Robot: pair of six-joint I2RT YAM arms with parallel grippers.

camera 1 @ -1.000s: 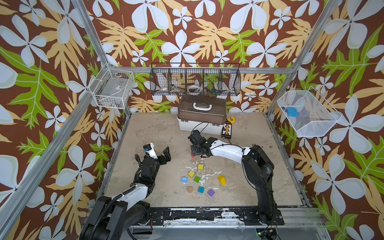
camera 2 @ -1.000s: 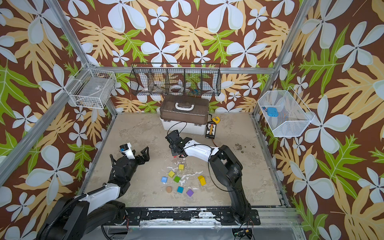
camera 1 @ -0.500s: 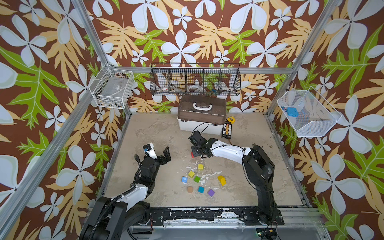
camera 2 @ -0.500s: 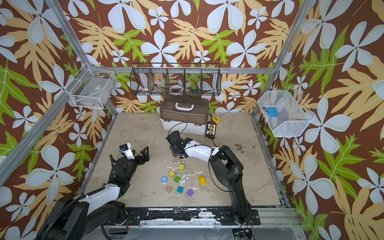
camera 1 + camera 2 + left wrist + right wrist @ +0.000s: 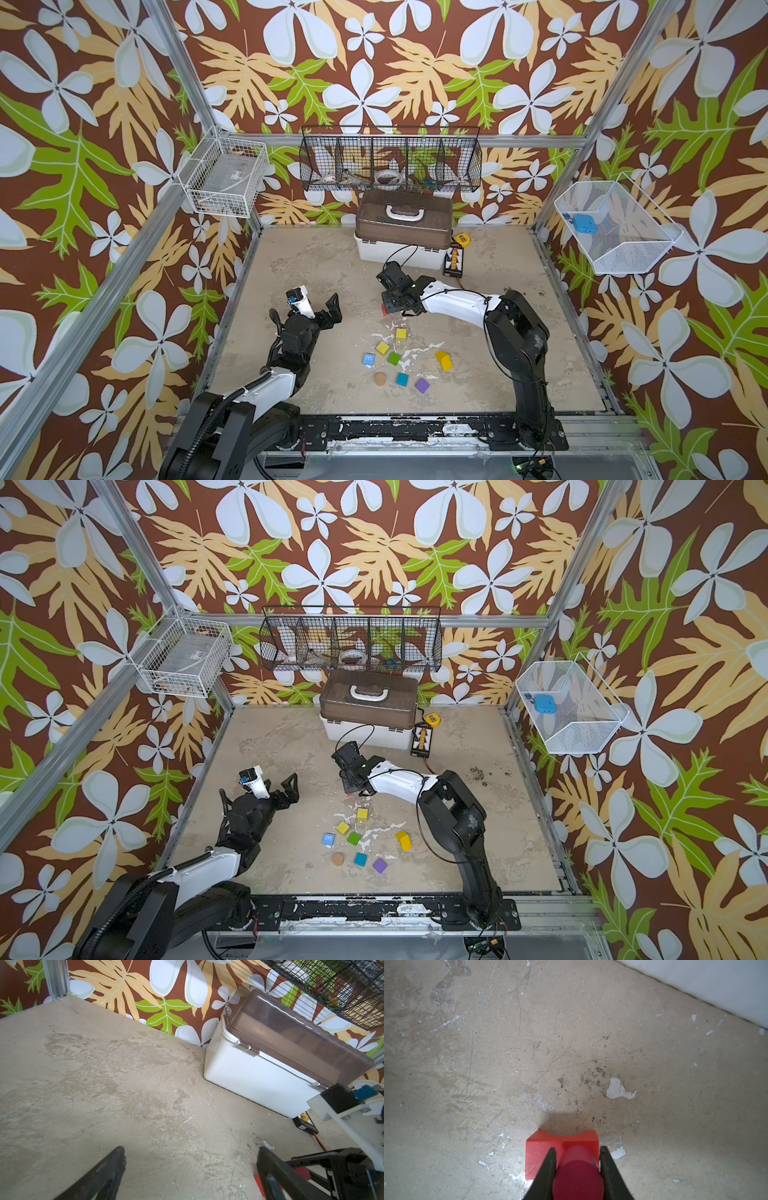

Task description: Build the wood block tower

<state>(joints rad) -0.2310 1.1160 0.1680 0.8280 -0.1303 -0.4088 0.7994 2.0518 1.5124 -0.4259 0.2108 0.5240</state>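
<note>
My right gripper (image 5: 578, 1148) is shut on a pink cylinder (image 5: 578, 1176), held upright over a red block (image 5: 544, 1153) with an arched notch that lies on the floor. I cannot tell whether the cylinder touches the block. In a top view that gripper (image 5: 390, 306) hides all but a red sliver (image 5: 384, 308). Loose wood blocks lie nearer the front: two yellow cubes (image 5: 401, 333) (image 5: 382, 347), green (image 5: 394, 358), blue (image 5: 368, 359), teal (image 5: 402, 378), purple (image 5: 422, 385), a tan cylinder (image 5: 380, 378) and a yellow rounded piece (image 5: 443, 360). My left gripper (image 5: 319, 306) (image 5: 191, 1157) stands open and empty, left of the red block.
A white box with a brown lid (image 5: 403, 232) stands at the back, with a black device (image 5: 454, 262) and a yellow tape measure (image 5: 460, 240) beside it. Wire baskets (image 5: 390, 160) (image 5: 226, 178) (image 5: 615, 226) hang on the walls.
</note>
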